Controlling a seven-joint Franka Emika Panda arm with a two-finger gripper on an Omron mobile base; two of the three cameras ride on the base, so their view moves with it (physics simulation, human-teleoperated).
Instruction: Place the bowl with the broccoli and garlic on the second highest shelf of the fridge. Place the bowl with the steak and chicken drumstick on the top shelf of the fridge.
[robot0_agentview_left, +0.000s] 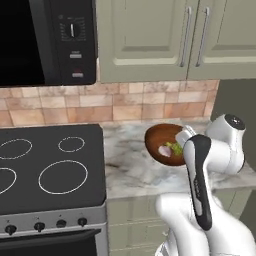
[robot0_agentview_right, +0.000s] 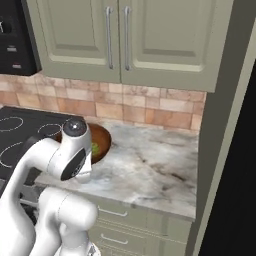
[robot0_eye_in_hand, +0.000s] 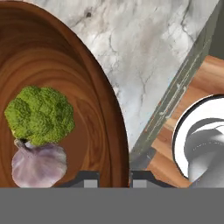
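Fingertips (robot0_eye_in_hand: 113, 178) pinching the wooden bowl (robot0_eye_in_hand: 65, 105) rim.
Jaws are closing tight on the bowl's edge, one tip inside, one outside; broccoli (robot0_eye_in_hand: 39, 114) is sitting in the bowl touching the garlic (robot0_eye_in_hand: 39, 165), and the bowl is tilting above the marble counter (robot0_agentview_left: 135, 170) beside the stove (robot0_agentview_left: 50, 170).

Hand view: wooden bowl (robot0_eye_in_hand: 94, 109) fills frame left, broccoli (robot0_eye_in_hand: 39, 114) touching garlic (robot0_eye_in_hand: 38, 165) inside. End effector (robot0_eye_in_hand: 114, 179) at bottom centre pinches the bowl rim. Marble counter (robot0_eye_in_hand: 144, 52) upper right.
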